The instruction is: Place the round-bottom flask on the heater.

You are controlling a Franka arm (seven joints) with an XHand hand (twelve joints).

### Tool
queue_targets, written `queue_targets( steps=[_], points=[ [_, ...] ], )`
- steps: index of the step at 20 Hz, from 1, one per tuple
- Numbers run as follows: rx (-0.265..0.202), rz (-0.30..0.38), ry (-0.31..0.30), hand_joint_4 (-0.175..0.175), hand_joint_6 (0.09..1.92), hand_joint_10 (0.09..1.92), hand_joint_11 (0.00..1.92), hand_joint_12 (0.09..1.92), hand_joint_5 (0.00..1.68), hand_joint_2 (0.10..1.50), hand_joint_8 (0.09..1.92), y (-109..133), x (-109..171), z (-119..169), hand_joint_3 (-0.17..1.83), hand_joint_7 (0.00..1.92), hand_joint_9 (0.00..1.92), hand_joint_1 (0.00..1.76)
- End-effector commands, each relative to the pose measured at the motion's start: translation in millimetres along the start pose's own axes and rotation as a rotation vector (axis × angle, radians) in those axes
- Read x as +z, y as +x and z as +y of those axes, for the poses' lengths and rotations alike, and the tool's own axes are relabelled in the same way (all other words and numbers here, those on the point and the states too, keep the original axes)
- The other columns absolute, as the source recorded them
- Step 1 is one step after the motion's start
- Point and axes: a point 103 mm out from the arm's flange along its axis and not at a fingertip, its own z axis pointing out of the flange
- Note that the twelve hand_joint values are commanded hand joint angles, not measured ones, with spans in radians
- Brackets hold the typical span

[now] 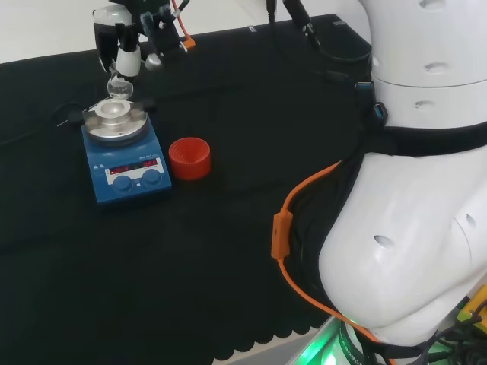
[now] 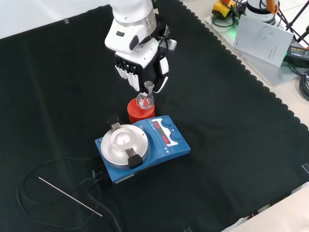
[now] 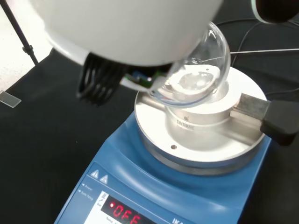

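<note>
The hand (image 2: pixel 141 65) hangs above the bench with its fingers (image 2: pixel 126 72) pointing down and curled about the neck of the round-bottom flask (image 2: pixel 145 98); thumb and fingers pinch the neck, and the clear bulb hangs free below them. In the head view the hand (image 1: pixel 125 42) holds the flask (image 1: pixel 119 85) in the air just above the heater (image 1: pixel 122 150), the bulb apart from the metal block (image 1: pixel 112 111) at the plate's centre. The wrist view confirms a gap: the bulb (image 3: pixel 196 74) sits over the block's hollow (image 3: pixel 205 109), not resting in it. The flask's contents cannot be told.

The heater is blue, with a round silver plate (image 2: pixel 123 142), two knobs and a lit red display. A red ribbed stand (image 1: pixel 189 157) stands just beside it on the black cloth (image 2: pixel 231 121). A thin metal rod (image 2: pixel 70 195) and a black cable (image 2: pixel 58 183) lie near the heater in the front view.
</note>
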Motion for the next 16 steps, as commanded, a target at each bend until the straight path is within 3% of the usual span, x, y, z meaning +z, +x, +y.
queue_targets(
  steps=[1, 16],
  points=[
    [-0.015, -0.007, 0.014, -0.175, 0.57, 0.34, 1.61, 0.86, 1.38, 0.35, 0.56, 5, 0, 13, 1.09, 1.54, 1.73, 1.34],
    [-0.078, -0.041, 0.025, -0.175, 0.57, 0.34, 1.62, 0.86, 1.38, 0.35, 0.57, 22, -2, 45, 1.09, 1.54, 1.73, 1.34]
  ],
)
